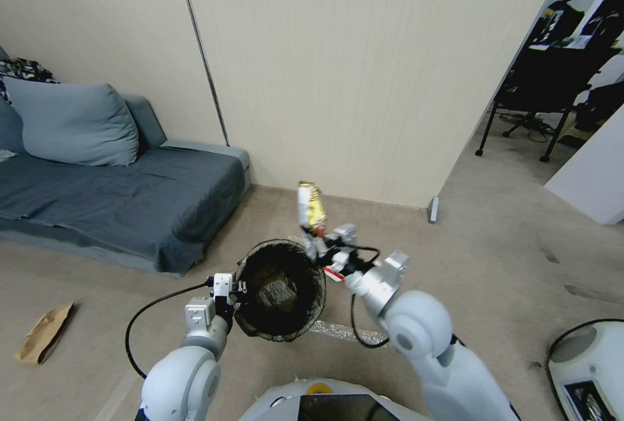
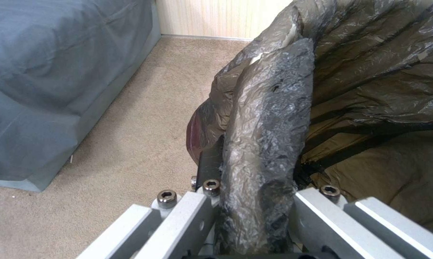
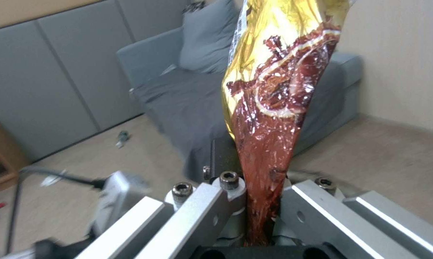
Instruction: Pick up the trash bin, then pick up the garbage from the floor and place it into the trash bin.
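We had the right gripper (image 3: 262,216) clamped on the lower end of a shiny gold-and-brown foil snack wrapper (image 3: 274,90), which rose straight up from between its fingers; beyond stood a grey fabric sofa (image 3: 187,97).

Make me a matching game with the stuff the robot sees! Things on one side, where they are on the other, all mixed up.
Things:
1. snack wrapper
2. trash bin
3. brown paper bag
4. blue pillow

Places:
A. lying flat on the floor, far to the robot's left
B. leaning on the sofa
C. pinched in the right gripper, sticking up beside the bin
D. held by its bag-covered rim in the left gripper

Pairs: 1-C, 2-D, 3-A, 4-B
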Available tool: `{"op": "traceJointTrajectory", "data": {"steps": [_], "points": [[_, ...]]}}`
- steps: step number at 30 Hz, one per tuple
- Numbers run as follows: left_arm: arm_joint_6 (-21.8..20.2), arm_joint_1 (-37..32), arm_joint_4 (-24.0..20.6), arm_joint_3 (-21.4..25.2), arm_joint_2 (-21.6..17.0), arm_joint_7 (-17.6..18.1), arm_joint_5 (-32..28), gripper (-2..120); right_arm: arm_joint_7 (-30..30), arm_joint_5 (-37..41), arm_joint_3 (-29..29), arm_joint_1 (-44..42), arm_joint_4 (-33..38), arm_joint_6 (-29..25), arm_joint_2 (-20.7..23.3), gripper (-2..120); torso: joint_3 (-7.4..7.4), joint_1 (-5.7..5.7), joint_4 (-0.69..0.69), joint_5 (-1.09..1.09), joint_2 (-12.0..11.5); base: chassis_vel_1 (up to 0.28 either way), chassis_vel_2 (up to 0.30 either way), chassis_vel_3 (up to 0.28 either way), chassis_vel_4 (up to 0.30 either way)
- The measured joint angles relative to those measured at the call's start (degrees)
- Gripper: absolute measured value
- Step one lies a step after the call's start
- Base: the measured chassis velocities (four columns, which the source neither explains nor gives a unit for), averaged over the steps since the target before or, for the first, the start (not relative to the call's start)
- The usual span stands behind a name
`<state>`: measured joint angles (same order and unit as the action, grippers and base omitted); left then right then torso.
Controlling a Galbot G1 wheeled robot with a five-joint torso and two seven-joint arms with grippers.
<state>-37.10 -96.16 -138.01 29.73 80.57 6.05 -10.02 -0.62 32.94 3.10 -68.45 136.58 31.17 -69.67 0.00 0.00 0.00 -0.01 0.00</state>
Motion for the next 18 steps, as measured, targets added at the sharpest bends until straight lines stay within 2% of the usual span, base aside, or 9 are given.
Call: {"op": "traceJointTrajectory", "data": {"steps": [2, 7, 14, 16, 18], "points": [[-0.13, 0.05, 0.00, -0.03, 0.00, 0.00, -0.01, 1, -0.97, -0.07, 3.46, 0.18, -0.27, 0.50, -0.11, 0, 0.00, 0.00, 0.01, 0.00, 0.00, 0.000, 0.000, 0.000, 0.000], [-0.21, 0.15, 0.16, -0.03, 0.20, 0.00, -0.04, 1, -2.55, -1.19, 7.03, -0.73, -0.86, 1.65, -0.13, 0, 0.00, 0.00, 0.00, 0.00, 0.00, 0.000, 0.000, 0.000, 0.000], [-0.23, 0.29, 0.17, -0.14, 0.41, 0.00, -0.10, 1, -2.62, -3.10, 7.50, -0.84, -0.88, 3.05, 0.65, 0, 0.00, 0.00, 0.00, 0.01, 0.00, 0.000, 0.000, 0.000, 0.000], [-0.23, 0.38, 0.16, -0.14, 0.46, -0.01, -0.13, 1, -2.57, -3.31, 7.33, -0.82, -0.71, 3.36, 0.96, 4, 0.00, 0.00, 0.00, 0.01, 0.00, 0.000, 0.000, 0.000, 0.000], [-0.24, 0.46, 0.10, -0.10, 0.49, 0.00, -0.23, 1, -2.56, -3.72, 7.21, -1.14, -0.68, 3.61, 1.31, 14, 0.00, 0.00, 0.00, 0.01, 0.00, 0.000, 0.000, 0.000, 0.000]]}}
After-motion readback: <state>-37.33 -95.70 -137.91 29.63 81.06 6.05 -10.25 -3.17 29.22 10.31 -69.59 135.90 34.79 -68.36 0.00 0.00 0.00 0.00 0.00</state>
